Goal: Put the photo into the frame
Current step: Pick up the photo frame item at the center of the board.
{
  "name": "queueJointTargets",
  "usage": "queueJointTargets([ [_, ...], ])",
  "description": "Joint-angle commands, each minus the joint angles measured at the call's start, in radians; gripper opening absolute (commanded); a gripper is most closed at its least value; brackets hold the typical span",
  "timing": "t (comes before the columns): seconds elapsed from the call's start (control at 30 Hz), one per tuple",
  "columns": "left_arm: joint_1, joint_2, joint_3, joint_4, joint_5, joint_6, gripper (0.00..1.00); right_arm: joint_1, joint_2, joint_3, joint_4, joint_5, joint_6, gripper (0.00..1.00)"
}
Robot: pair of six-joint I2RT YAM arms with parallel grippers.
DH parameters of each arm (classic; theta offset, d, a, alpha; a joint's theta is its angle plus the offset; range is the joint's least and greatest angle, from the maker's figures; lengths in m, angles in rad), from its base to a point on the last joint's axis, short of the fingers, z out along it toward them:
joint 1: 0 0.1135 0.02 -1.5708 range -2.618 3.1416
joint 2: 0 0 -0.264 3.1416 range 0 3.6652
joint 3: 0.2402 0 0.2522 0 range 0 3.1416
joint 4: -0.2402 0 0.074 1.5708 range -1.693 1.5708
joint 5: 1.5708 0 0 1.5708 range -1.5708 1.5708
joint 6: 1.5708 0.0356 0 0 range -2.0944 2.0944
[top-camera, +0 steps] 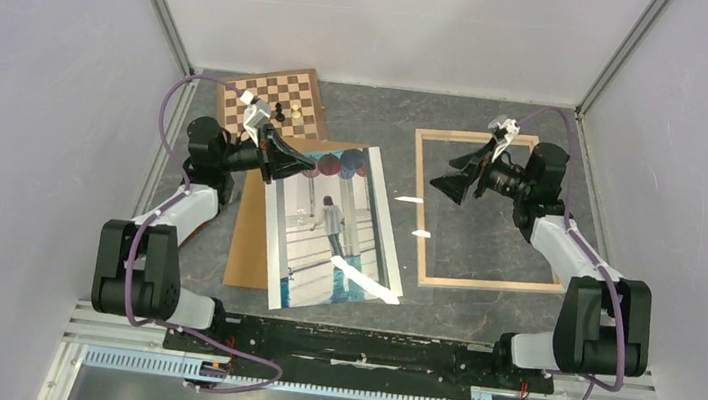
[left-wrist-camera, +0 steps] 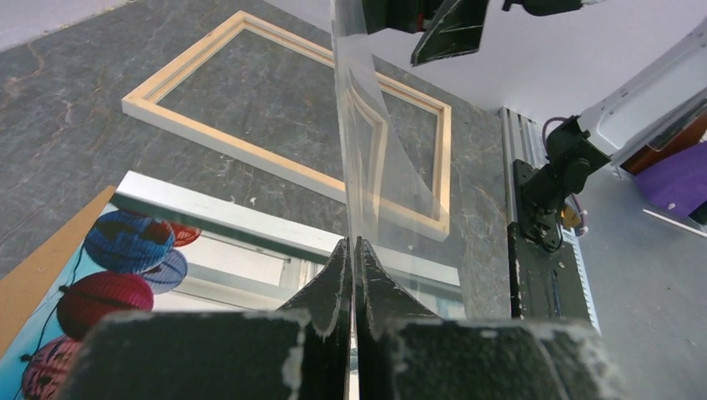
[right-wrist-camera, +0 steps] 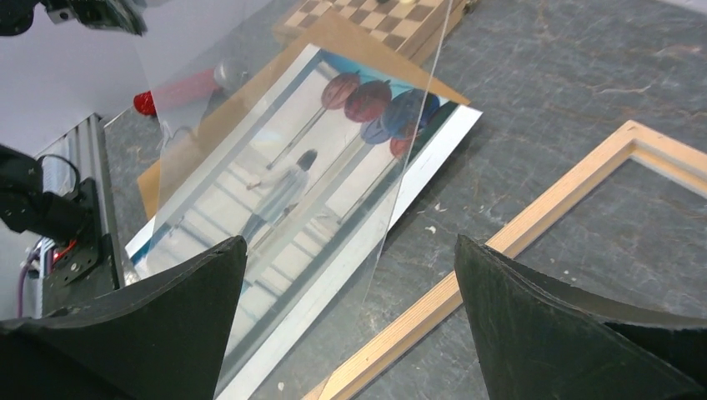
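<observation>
Left jaws pinch clear sheet (left-wrist-camera: 375,150) upright; right jaws gape near frame (top-camera: 492,281).

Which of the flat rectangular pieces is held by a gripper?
The clear pane, pinched upright in the shut left gripper. The photo, brown board, frame and chessboard all lie flat, ungripped.

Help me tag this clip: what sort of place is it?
Likely a lab robot cell: white walls around a dark tabletop, the left arm and right arm bolted to a rail.
</observation>
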Motion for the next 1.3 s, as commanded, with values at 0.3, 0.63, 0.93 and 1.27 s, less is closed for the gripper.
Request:
queueJointTargets([
  [0.3, -0.048, -0.042, 0.031, 0.073, 0.033, 0.034, 0.02, -0.001, 0.079, -0.081, 0.195, -0.191, 0.033, 0.92],
  [0.63, -0.047, 0.047, 0.019, 0.460, -0.012, -0.269, 0.02, -0.001, 0.092, -0.165, 0.329, -0.234, 0.127, 0.82],
  [0.93, -0.047, 0.108, 0.022, 0.643, -0.035, -0.419, 0.02, 0.000, 0.080, -0.209, 0.316, -0.246, 0.110, 0.69],
  [1.27, -0.046, 0.073, 0.021, 0.548, -0.053, -0.351, 0.02, -0.001, 0.105, -0.226, 0.205, -0.264, 0.003, 0.55],
])
